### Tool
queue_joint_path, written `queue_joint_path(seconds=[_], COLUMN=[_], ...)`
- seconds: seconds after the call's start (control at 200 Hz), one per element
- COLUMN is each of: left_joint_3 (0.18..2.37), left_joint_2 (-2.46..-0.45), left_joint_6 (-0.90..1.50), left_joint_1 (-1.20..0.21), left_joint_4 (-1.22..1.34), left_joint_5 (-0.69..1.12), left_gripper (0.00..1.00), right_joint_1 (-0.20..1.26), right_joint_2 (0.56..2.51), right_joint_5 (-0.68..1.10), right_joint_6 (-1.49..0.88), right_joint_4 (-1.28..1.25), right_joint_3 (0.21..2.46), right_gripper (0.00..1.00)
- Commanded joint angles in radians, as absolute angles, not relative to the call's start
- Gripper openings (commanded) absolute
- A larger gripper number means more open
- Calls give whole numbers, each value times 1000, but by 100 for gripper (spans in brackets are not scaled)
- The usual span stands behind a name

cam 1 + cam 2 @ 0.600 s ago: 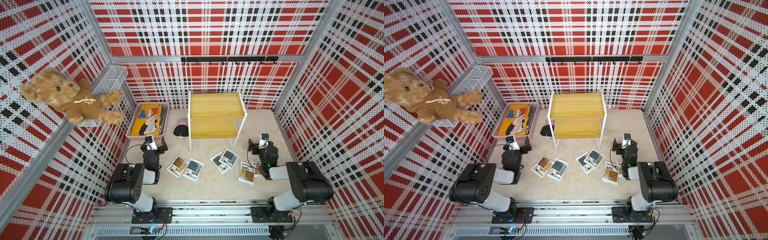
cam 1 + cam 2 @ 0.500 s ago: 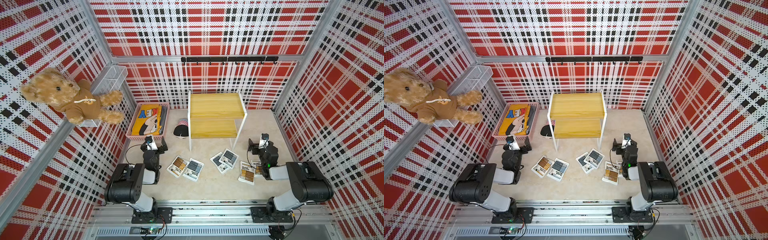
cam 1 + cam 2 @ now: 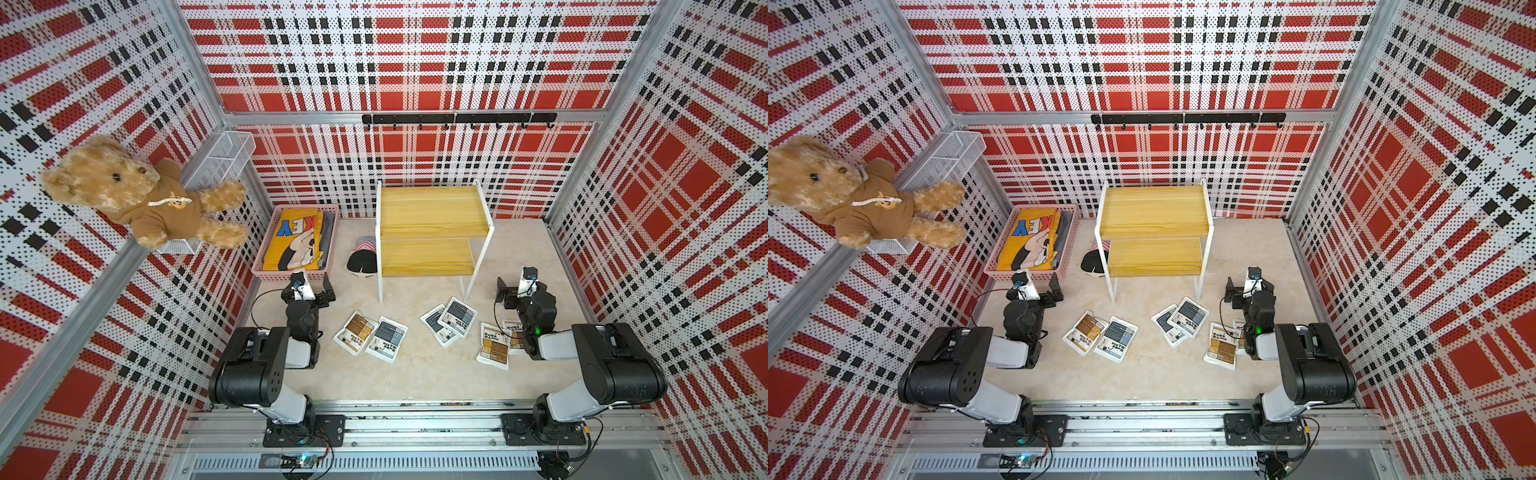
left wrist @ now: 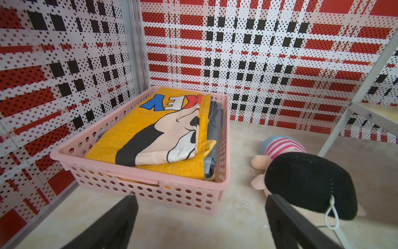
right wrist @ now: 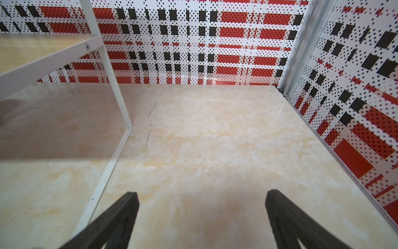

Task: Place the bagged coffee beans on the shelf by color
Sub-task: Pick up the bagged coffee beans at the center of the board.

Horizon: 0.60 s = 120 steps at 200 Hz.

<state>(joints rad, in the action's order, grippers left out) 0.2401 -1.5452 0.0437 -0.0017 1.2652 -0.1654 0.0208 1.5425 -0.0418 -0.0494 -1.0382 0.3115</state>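
Closest in, both arms sit folded low at the front of the beige tabletop [image 3: 415, 374]. We read the left gripper [image 3: 315, 290] as wide apart with nothing between the jaws — in its wrist view the black fingers [image 4: 120, 215] frame the pink basket [image 4: 150, 189] just ahead. Same for the right gripper [image 3: 515, 291]: spread wide, holding nothing, its fingers [image 5: 120, 215] over bare table beside a leg of the shelf [image 5: 86, 47]. Between the arms we count all six bagged coffee beans [image 3: 1116, 338] flat on the table, in three pairs: left brown bag [image 3: 355, 331] touching left grey bag [image 3: 387, 338]; top grey bag [image 3: 457, 316] overlapping lower grey bag [image 3: 434, 329]; front brown bag [image 3: 493, 345] touching rear brown bag [image 3: 513, 332], which the right arm partly hides. Behind them the shelf stands two-tiered — lower board [image 3: 424, 257] underneath, upper board [image 3: 432, 208] straight above it. Left of it a black-haired plush doll [image 3: 361, 264] lies just beside the frame, then the pink basket with a folded yellow cloth [image 3: 291, 245] against the left wall. Furthest back: a black hook rail [image 3: 457, 118] on the rear wall, and on the left wall a teddy bear [image 3: 137, 195] by a white wire basket [image 3: 220, 160].
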Motion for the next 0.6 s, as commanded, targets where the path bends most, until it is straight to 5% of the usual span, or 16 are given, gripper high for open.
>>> queue_joint_path(seconds=[0.0,0.596], left_joint_3=[241,256], left_joint_2=[-1549,-1533], left_joint_6=[33,48], left_joint_1=[-6,1], left_joint_4=[1285,1253], left_joint_5=[-171,-173], left_gripper=[99,99], right_joint_1=[13,12], right_joint_2=[1543,1543], right_joint_5=[-49,-49], right_joint_6=[-57,-57], right_joint_4=[-1049,-1047], right_joint_3=[316,316], right_gripper=[100,100])
